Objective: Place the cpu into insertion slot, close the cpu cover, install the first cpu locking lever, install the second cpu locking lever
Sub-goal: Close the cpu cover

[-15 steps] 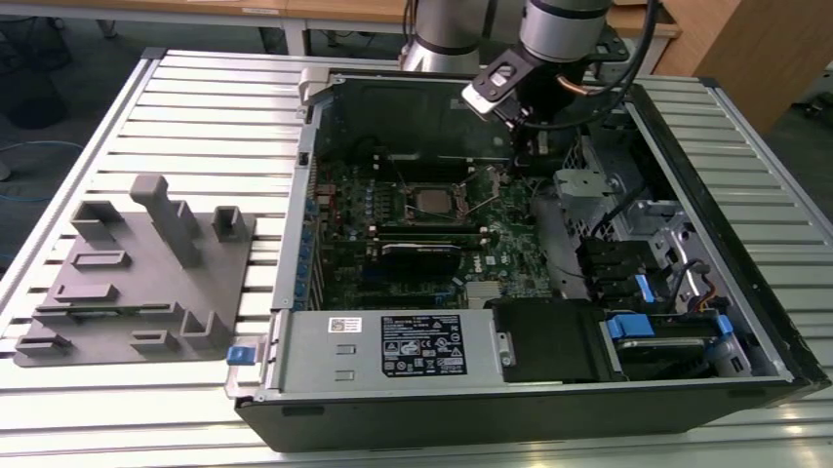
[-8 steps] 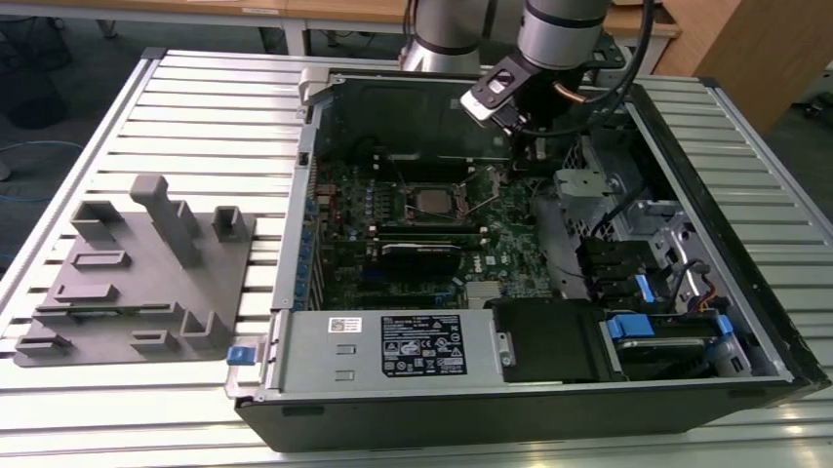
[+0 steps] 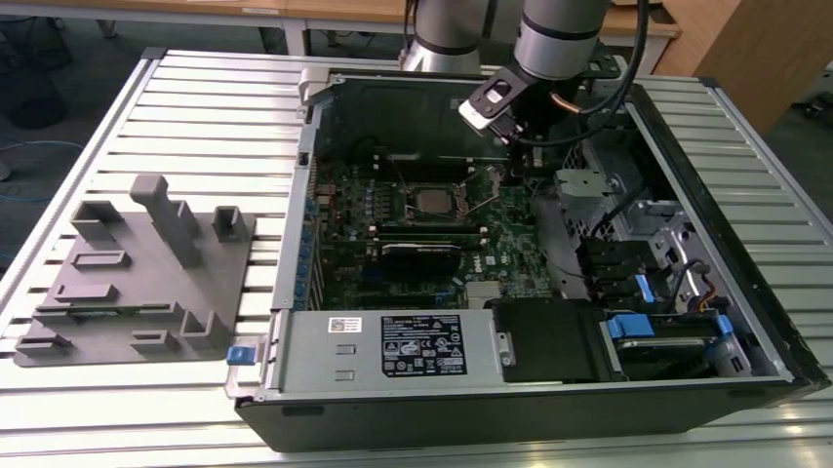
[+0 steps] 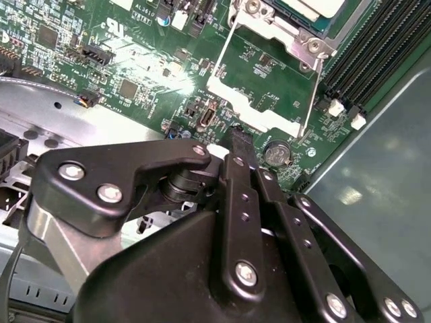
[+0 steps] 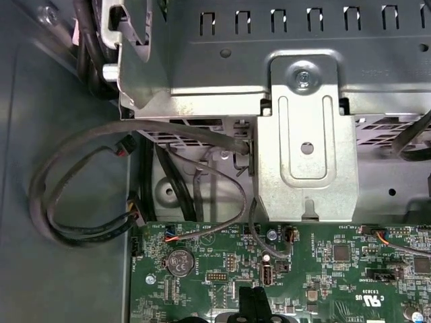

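Note:
In the exterior view the cpu, a small silver-grey square, lies in the insertion slot on the green board of the open computer case. My gripper hangs just to the exterior view's right of the slot, above the board's edge. The second wrist view shows the cpu seated, and the cpu cover, a silvery frame with a cut-out centre, flipped open and lying between the slot and my gripper. The black fingers are shut with nothing between them. A thin locking lever runs along the cover's side.
A coin cell sits on the board just beside the fingertips. Long black memory slots flank the socket. A metal drive cage and loose cables border the board. A grey fixture plate lies outside the case.

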You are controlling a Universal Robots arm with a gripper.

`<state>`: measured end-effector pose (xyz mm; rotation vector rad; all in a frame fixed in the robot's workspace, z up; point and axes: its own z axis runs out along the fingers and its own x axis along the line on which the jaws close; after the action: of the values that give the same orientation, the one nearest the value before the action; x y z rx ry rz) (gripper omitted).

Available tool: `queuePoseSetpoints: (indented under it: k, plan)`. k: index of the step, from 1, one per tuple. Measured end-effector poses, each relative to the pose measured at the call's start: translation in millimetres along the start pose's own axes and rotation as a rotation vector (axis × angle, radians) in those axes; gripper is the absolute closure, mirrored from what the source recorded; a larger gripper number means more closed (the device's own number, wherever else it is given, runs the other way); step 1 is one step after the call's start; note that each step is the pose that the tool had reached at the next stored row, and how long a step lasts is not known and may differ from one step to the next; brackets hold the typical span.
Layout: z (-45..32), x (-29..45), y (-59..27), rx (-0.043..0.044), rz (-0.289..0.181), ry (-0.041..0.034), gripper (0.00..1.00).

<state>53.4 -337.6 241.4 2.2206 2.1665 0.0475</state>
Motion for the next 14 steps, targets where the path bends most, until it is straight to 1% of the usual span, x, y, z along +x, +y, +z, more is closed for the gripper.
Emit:
queuePoseSetpoints:
  k: [8,14]
  plan:
    - [0.3,0.3,0.0,-0.0001,0.0,0.0004,0.9]
    - [0.5,5.4,-0.1,-0.0001,0.0,0.0002,0.9]
